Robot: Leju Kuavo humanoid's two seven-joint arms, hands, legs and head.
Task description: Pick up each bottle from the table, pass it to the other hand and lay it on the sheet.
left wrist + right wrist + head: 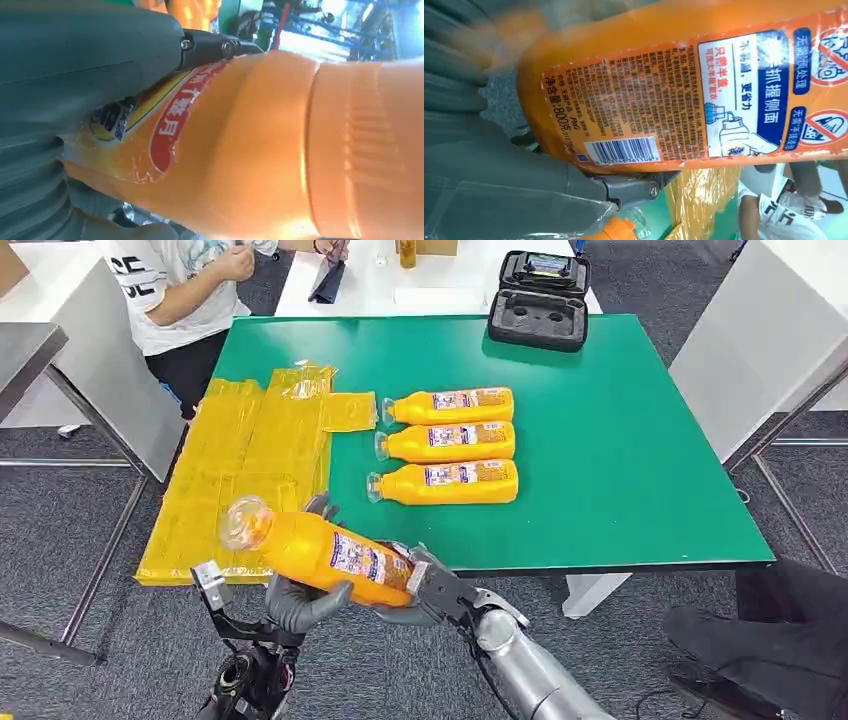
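Note:
An orange bottle (pixel 310 548) with a clear cap hangs tilted in front of the table's near edge, cap pointing left toward the yellow sheet (pixel 250 460). My left hand (pixel 300 605) grips it from below at its middle, thumb against the label (pixel 165 125). My right hand (pixel 425 590) holds its base end, next to the printed back label (pixel 664 100). Three more orange bottles (pixel 447 442) lie side by side on the green table (pixel 620 470), caps pointing at the sheet.
A black open case (pixel 540 300) sits at the table's far edge. A person in a white shirt (pixel 185 290) sits beyond the far left corner. White tables flank both sides. A dark trouser leg (pixel 770 650) shows at the lower right.

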